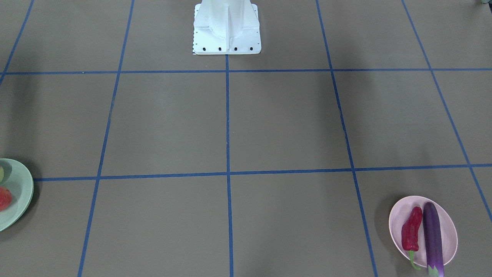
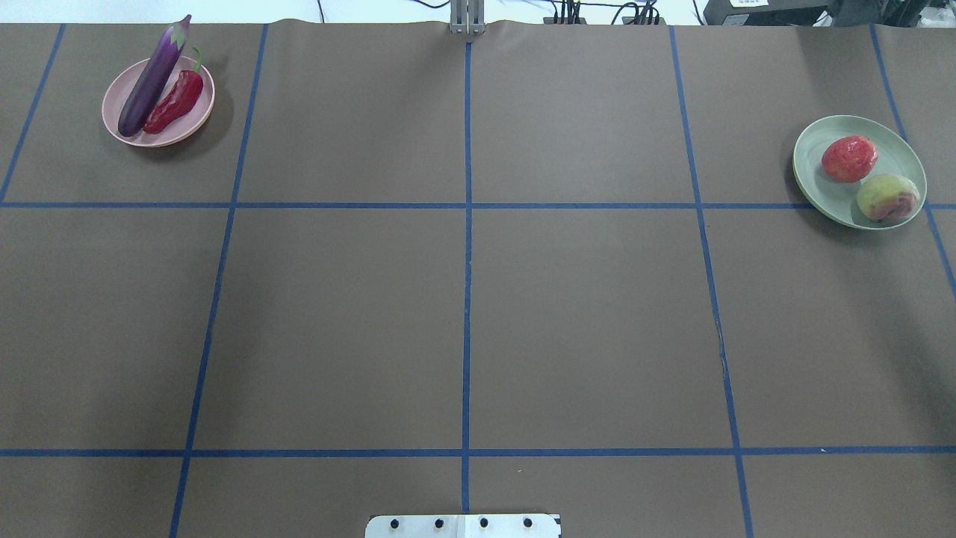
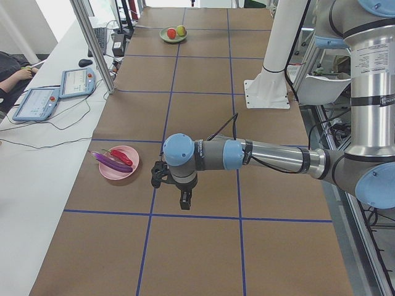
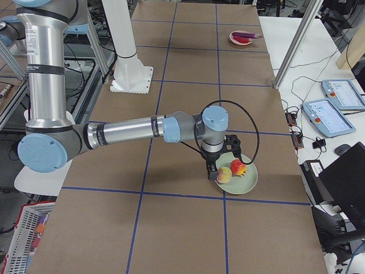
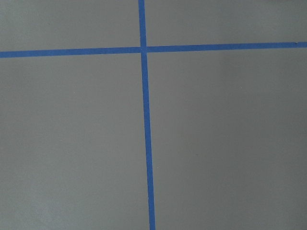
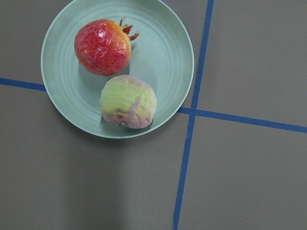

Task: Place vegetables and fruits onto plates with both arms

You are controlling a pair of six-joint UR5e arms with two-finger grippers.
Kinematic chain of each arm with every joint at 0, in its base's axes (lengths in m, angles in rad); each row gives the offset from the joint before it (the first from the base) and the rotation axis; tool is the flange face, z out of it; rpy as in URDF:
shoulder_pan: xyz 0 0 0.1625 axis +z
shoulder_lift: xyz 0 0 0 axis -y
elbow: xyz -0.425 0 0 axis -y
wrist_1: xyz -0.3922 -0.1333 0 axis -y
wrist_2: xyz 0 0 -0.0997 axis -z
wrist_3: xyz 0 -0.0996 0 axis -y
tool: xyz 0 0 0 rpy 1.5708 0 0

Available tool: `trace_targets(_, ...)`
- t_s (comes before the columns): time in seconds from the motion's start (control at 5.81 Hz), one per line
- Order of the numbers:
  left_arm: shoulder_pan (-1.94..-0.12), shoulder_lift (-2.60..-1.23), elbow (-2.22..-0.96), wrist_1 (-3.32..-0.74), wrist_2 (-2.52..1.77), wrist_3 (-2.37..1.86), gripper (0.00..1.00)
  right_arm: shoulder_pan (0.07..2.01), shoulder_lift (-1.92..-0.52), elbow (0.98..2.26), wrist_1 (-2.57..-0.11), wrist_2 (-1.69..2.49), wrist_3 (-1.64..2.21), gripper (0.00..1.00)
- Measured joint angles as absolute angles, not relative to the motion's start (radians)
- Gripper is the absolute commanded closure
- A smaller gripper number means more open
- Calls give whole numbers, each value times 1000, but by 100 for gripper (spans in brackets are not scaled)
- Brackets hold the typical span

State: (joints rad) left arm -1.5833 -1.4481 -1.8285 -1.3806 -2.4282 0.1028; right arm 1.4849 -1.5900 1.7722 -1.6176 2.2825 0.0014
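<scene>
The purple eggplant (image 2: 153,78) and the red chili pepper (image 2: 174,103) lie side by side on the pink plate (image 2: 196,116) at the far left. The pomegranate (image 2: 849,158) and the peach (image 2: 887,198) sit on the mint green plate (image 2: 821,179) at the far right, and both show in the right wrist view (image 6: 102,47). My left gripper (image 3: 184,200) hangs above the table beside the pink plate (image 3: 120,174). My right gripper (image 4: 212,171) hangs beside the green plate (image 4: 246,182). Both are open.
The white pedestal base (image 1: 226,27) stands at the robot's edge of the table. Blue tape lines (image 5: 146,124) divide the brown table into squares. A side bench with tablets (image 3: 37,102) and a metal post (image 3: 92,43) runs along the table's far edge.
</scene>
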Motion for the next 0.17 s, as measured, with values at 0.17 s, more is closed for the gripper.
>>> trace_targets(0.17,-1583,-1448,-1829,-1381,-2428,103,0,1484,-1591,1771,-1615,2282,0,0)
